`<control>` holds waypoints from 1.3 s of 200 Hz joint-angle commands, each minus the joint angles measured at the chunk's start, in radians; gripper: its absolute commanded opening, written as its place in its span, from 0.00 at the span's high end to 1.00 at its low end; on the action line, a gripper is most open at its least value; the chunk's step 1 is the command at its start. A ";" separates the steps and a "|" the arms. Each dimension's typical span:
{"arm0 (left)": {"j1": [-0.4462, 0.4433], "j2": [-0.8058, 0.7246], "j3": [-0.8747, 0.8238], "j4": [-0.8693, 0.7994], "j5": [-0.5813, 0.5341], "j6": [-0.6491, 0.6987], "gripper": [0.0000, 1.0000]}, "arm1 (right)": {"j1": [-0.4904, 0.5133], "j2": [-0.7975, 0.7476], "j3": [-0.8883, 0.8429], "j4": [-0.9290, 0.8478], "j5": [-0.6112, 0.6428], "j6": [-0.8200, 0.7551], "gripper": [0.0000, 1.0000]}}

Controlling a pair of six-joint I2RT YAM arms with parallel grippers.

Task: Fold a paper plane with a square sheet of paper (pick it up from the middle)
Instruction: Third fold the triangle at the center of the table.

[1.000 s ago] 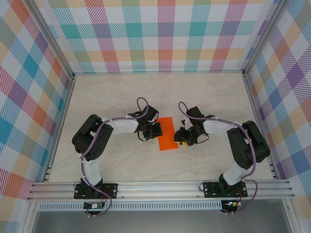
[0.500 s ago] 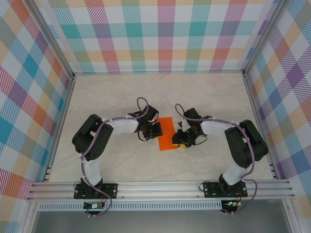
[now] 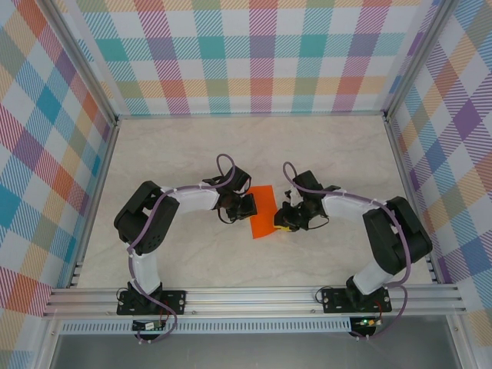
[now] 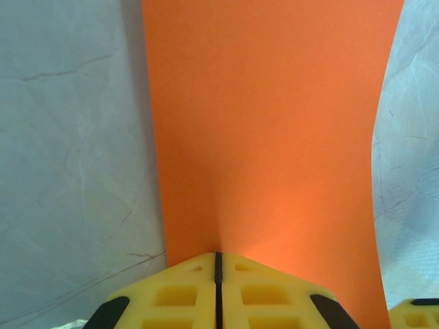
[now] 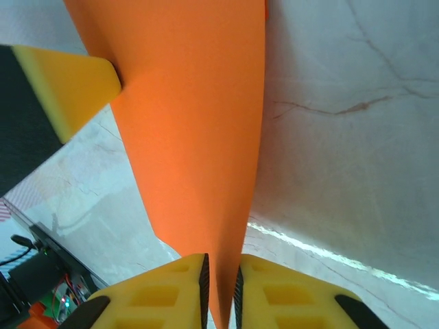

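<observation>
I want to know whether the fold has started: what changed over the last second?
The right hand nudged left toward the square sheet of paper, then eased slightly back. The sheet now looks narrower from above, its right edge apparently raised. The left hand stayed put. The left hand pinches the sheet now; the right is still closing on its edge.

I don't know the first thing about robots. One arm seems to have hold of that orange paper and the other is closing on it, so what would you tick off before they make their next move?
1. Left end effector shut on the square sheet of paper: ok.
2. Right end effector shut on the opposite edge: not yet, still closing.
3. Sheet untorn, no stray crease: ok, the orange face looks smooth in both wrist views.
4. Sheet flat between the two grips: not ok, its edges bow in both wrist views.
5. Sheet lifted off the table: cannot tell.
</observation>
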State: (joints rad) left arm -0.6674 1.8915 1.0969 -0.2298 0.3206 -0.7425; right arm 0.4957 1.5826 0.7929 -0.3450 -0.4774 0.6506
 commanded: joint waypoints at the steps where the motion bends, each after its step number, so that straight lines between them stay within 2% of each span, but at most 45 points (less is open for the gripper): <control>1: -0.004 0.041 -0.014 -0.097 -0.058 0.019 0.92 | 0.006 -0.039 -0.002 -0.028 0.023 0.059 0.83; 52: -0.004 0.030 0.008 -0.095 -0.042 0.031 0.92 | 0.006 -0.018 0.025 -0.002 -0.042 0.108 0.96; 90: -0.004 -0.038 0.055 -0.106 -0.030 0.077 0.92 | 0.010 0.038 0.077 0.016 -0.050 0.132 0.96; 120: 0.003 -0.084 0.068 -0.125 -0.097 0.091 0.92 | 0.020 0.107 0.116 0.000 -0.033 0.147 0.96; 214: 0.024 0.066 0.146 -0.188 -0.140 0.096 0.93 | 0.058 0.191 0.205 0.048 -0.017 0.136 0.96; 260: 0.023 0.081 0.147 -0.207 -0.140 0.096 0.94 | 0.066 0.214 0.220 0.083 -0.013 0.118 0.96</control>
State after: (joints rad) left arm -0.6521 1.9465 1.2350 -0.3725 0.1986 -0.6609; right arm 0.5549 1.7760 0.9958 -0.2966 -0.4961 0.7856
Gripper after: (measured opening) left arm 0.066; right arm 0.047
